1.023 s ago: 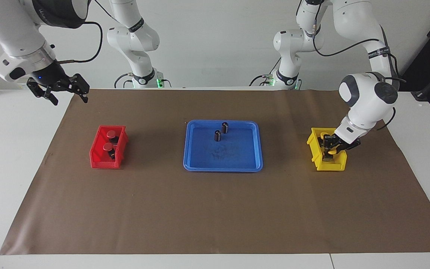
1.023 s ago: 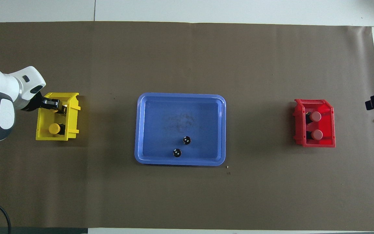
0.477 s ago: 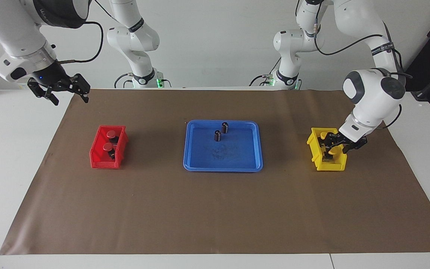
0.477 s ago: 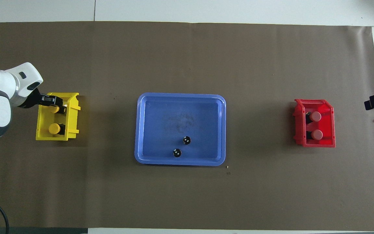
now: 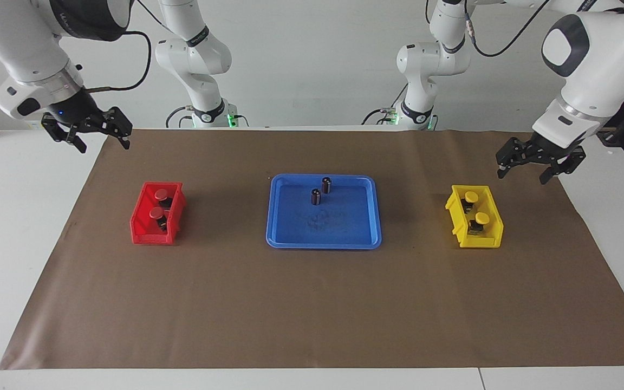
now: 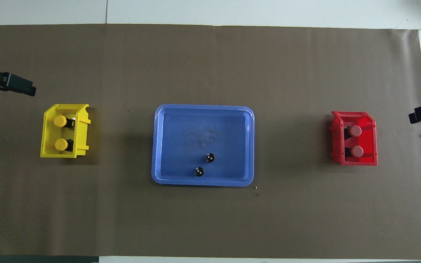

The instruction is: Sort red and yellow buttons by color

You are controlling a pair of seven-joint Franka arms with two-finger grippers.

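Overhead view: yellow bin (image 6: 48,136) holds 2 yellow buttons (image 6: 60,121), red bin (image 6: 373,142) 2 red buttons (image 6: 355,130); both end effectors apart.

This is a robotics lab. White Franka arms (image 5: 193,59) stand bolted at the far edge of a white table (image 5: 14,227) spread with a brown paper mat (image 5: 312,303), their cables trailing against a bare white wall (image 5: 312,54). Green indicator lights (image 5: 230,117) glow at the arm bases.

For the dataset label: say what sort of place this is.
Likely a robotics lab bench: white arms mounted along a white table covered with brown paper, and a blue plastic tray between small sorting bins.
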